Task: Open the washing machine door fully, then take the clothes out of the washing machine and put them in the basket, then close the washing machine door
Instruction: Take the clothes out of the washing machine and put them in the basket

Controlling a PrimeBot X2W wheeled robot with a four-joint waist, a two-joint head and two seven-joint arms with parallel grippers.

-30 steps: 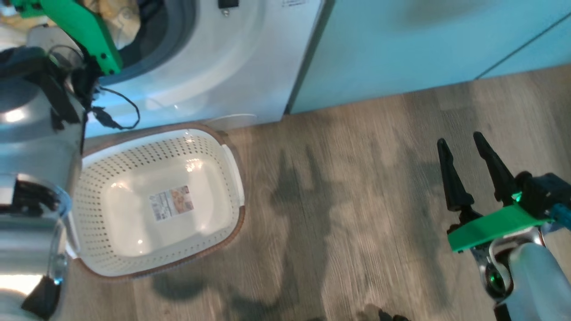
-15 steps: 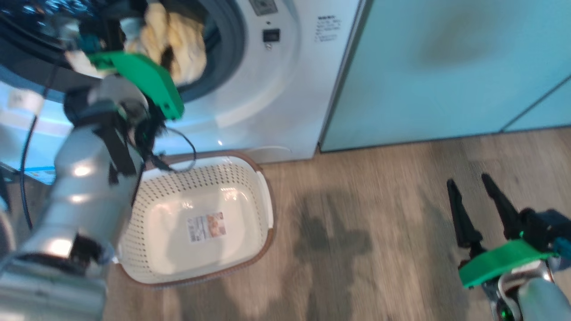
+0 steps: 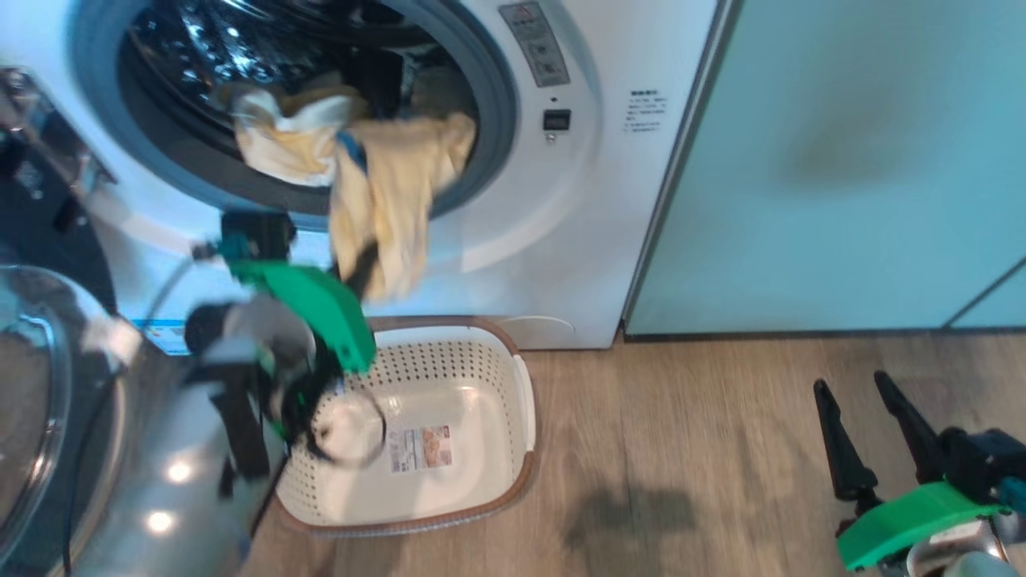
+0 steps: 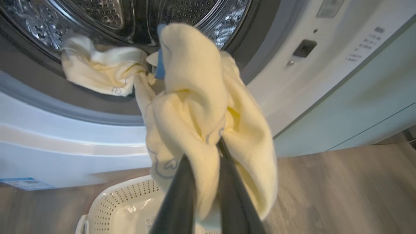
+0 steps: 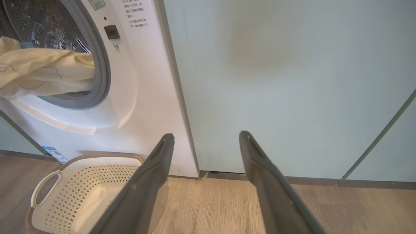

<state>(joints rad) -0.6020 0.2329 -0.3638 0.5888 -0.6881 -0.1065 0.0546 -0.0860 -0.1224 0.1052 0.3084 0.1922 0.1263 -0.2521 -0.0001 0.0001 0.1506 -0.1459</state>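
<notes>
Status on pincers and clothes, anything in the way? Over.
Left pincer shut on clothes, half out of drum, above basket. Right pincer open, empty. Cloth tail on seal may drag.

Wood-plank floor (image 3: pixel 705 449), grey-brown, across the lower half of the head view. Standing on it: perforated cream basket (image 3: pixel 481 365), lower centre-left, just in front of the white washing machine (image 3: pixel 561 264) at upper left. Pale green cabinets (image 3: pixel 842 200) meet the floor at upper right.

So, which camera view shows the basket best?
The head view: the basket is nearly whole there, floor sticker included. The right wrist view shows one end with a handle; the left wrist view, a part below the clothes.
</notes>
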